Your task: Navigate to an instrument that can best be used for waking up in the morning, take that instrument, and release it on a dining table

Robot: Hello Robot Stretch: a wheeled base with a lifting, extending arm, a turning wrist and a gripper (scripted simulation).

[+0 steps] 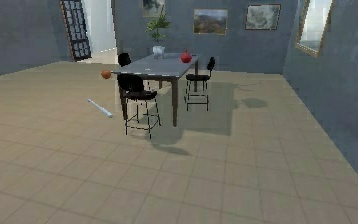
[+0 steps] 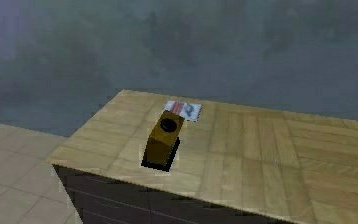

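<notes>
On one wooden counter (image 2: 257,150) sit one brown box (image 2: 163,140) and one flat card (image 2: 184,110); the fingers' state cannot be told.

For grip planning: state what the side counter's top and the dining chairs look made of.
Counter top: light wood planks, matte, going by the visible grain and seams. Dining chairs: thin black frames, probably painted metal; seats dark, material unclear.

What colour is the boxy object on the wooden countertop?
Mustard yellow-brown box with a dark round patch on one end; clearest in the arm side view.
</notes>
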